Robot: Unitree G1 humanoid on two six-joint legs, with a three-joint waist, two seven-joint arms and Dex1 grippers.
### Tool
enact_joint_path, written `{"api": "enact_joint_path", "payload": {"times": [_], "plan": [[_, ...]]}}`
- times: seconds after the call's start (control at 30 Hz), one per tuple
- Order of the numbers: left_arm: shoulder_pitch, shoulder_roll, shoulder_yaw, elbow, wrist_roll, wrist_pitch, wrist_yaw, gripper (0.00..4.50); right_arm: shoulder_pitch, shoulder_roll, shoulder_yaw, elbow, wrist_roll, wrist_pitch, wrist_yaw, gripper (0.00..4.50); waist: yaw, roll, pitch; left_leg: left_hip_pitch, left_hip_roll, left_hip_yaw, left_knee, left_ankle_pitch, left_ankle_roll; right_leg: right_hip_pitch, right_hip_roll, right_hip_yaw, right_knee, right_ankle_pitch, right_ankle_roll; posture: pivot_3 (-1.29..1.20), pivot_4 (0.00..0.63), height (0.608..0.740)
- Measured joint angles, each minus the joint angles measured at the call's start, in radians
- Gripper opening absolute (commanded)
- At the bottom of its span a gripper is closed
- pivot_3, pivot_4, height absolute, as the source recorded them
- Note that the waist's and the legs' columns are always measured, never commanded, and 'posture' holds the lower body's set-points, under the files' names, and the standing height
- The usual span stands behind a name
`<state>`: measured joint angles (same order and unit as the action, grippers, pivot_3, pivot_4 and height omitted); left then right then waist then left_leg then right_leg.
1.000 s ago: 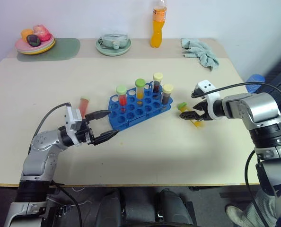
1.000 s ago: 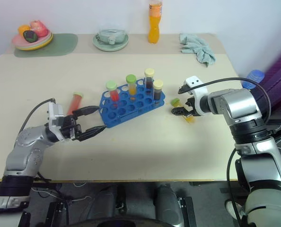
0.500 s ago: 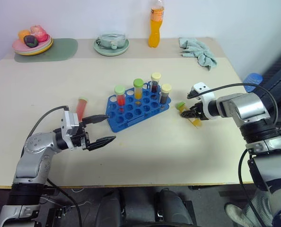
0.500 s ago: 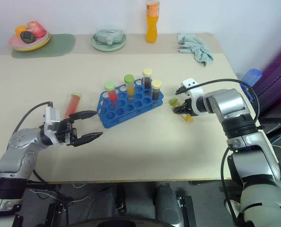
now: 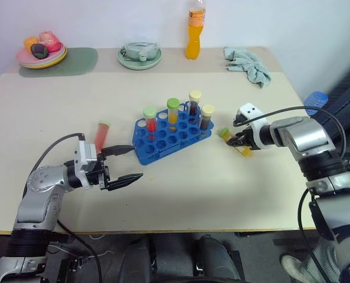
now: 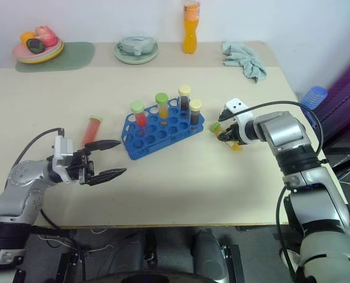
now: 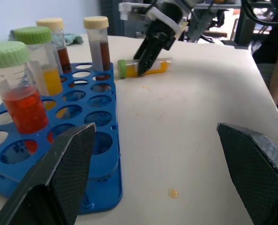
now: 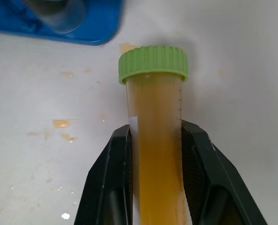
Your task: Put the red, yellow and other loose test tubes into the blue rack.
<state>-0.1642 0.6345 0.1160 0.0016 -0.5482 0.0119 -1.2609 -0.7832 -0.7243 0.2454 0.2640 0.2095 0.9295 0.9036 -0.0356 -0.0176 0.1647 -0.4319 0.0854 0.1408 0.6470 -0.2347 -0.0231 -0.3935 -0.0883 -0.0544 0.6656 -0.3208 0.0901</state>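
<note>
Right gripper [image 8: 155,154] clamped on yellow tube [image 8: 157,159] lying on table [image 5: 222,194], green cap toward rack [image 5: 172,137], left gripper [image 5: 128,163] spread wide, empty, rack just ahead, red tube [image 5: 100,135] lay beside it.

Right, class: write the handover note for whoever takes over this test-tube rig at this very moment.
Right pincer: shut on the yellow tube, green cap, lying on the table just right of the blue rack.
Left pincer: open, holding nothing, in front of the rack's left end.
Red tube: lying loose on the table, left of the rack.
Done: four capped tubes stand in the rack's back rows.
Left: lift the yellow tube into a free hole, then pick up and rack the red one.
</note>
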Motion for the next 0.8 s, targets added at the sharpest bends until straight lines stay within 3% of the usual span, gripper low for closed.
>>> {"api": "enact_joint_path", "payload": {"times": [0.2,0.4,0.57,0.7,0.8], "plan": [[-0.019,-0.038,0.023,0.035,0.001,-0.005,0.047,4.26,0.204,-0.013,-0.103,-0.280,0.132,-0.128,0.128,0.77,0.001,0.000,0.000,0.000,0.000,-0.001,0.000,0.000,0.000,0.000,0.000,0.000,0.000,0.000,0.000,0.00,0.150,0.740],[-0.019,-0.075,0.024,0.077,0.059,-0.050,0.116,4.26,0.278,0.233,-0.265,-0.419,0.353,-0.221,0.108,0.77,-0.005,0.000,0.000,0.000,0.000,-0.004,0.001,0.000,0.001,0.000,0.001,-0.001,0.001,0.000,0.000,0.00,0.150,0.740],[-0.003,-0.075,0.024,0.068,0.060,-0.040,0.133,4.26,0.274,0.388,-0.288,-0.404,0.320,-0.395,-0.026,0.77,-0.001,0.000,0.000,0.000,0.000,-0.003,0.001,0.000,0.000,0.001,0.001,-0.001,0.001,0.000,0.000,0.00,0.150,0.740],[-0.002,-0.073,0.020,0.020,0.060,-0.015,0.158,4.26,0.249,0.557,-0.270,-0.256,0.183,-0.689,-0.177,0.77,-0.005,0.000,0.000,0.000,0.000,-0.002,0.001,0.000,-0.001,0.001,0.001,-0.001,0.001,0.000,0.000,0.00,0.150,0.740],[0.001,-0.066,0.021,-0.024,0.058,0.021,0.183,4.26,0.236,0.616,-0.274,-0.134,0.122,-0.869,-0.237,0.77,-0.005,0.000,0.000,0.000,0.000,-0.002,0.001,0.001,-0.001,0.001,0.001,-0.001,0.001,0.000,0.000,0.00,0.150,0.740]]}}
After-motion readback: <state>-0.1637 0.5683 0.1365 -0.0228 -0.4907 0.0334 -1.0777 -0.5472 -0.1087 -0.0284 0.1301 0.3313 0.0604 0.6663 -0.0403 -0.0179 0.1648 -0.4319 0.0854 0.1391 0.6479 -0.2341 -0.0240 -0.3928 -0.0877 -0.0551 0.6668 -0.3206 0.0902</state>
